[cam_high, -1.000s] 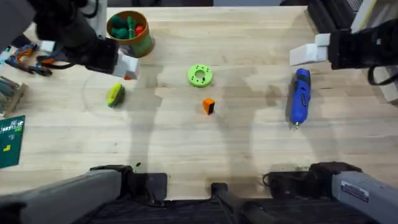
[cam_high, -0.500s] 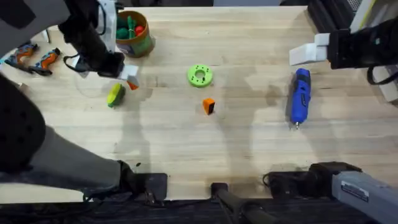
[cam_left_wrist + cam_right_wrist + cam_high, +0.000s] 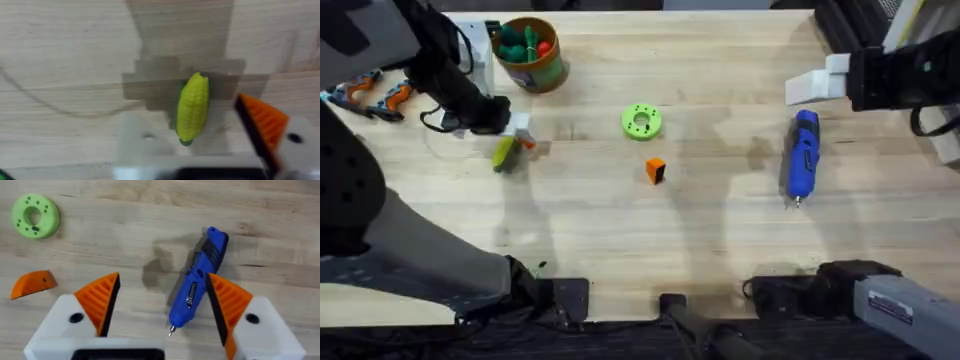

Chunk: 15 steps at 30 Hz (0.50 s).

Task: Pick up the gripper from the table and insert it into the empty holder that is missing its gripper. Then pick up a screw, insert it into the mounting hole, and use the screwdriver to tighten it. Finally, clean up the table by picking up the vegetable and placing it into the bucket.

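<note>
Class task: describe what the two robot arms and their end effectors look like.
Both arms are dark with grey link covers. The right end effector has white blocky mounts carrying orange ribbed triangular pads. The left end effector has the same white mounts, but one orange pad.

Pale wooden table (image 3: 720, 240) under soft light from above.

Made of light planks with grain running across and thin seams between the boards. Marked by broad, soft shadows on the wood near the middle and toward the front edge. Bordered at the far edge by a dark strip. Beside the table's left edge, a green board (image 3: 338, 228) with small printed marks, and near the left far corner some orange-handled tools (image 3: 370, 92).
</note>
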Motion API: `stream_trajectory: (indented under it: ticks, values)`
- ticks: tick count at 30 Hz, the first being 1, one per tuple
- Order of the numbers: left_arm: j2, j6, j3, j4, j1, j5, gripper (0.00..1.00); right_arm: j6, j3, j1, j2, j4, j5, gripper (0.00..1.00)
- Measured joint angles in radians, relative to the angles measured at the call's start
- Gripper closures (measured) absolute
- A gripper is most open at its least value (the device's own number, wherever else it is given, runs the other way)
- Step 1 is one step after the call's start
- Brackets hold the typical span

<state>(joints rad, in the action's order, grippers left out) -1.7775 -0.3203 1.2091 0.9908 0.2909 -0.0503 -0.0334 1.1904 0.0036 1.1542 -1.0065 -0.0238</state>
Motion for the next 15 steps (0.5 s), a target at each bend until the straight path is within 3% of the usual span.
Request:
stream_trajectory:
  ticks: [5,6,11,14,15]
  values:
    - [0.000,-0.006,-0.021,-0.012,0.000,-0.007,0.914,0.000,0.000,0.000,0.000,0.000,0.000,0.008]
    - [0.000,-0.011,-0.023,-0.012,0.000,-0.009,0.978,0.000,0.000,0.000,0.000,0.000,0.000,0.008]
    - [0.000,-0.016,-0.023,-0.012,0.000,-0.010,0.968,0.000,0.000,0.000,0.000,0.000,0.000,0.008]
    - [0.000,-0.020,-0.023,-0.012,0.000,-0.011,0.539,0.000,0.000,0.000,0.000,0.000,0.000,0.008]
    - [0.000,-0.023,-0.023,-0.012,0.000,-0.014,0.477,0.000,0.000,0.000,0.000,-0.001,0.000,0.007]
